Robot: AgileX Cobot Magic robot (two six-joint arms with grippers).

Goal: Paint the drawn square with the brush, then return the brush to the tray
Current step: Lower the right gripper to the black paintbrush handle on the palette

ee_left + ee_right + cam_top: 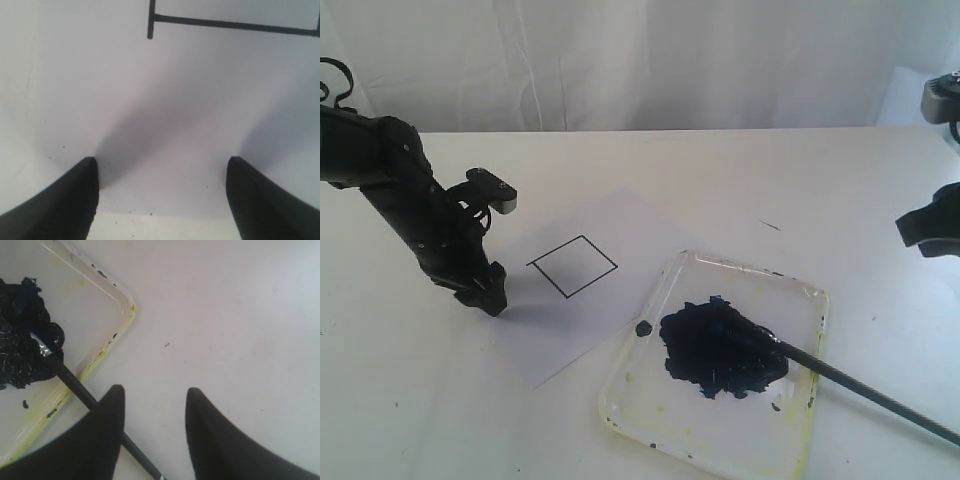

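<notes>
Brush axis: the brush [860,385] lies diagonally, its tip in the paint blob [720,350] and its handle crossing the tray [815,300] rim onto the surface [880,200].
Brush look: thin black stick with a pale band by the dark tip.
Left end effector [160,165]: spread, empty.
Right end effector [155,389]: parted, gripping nothing.
</notes>
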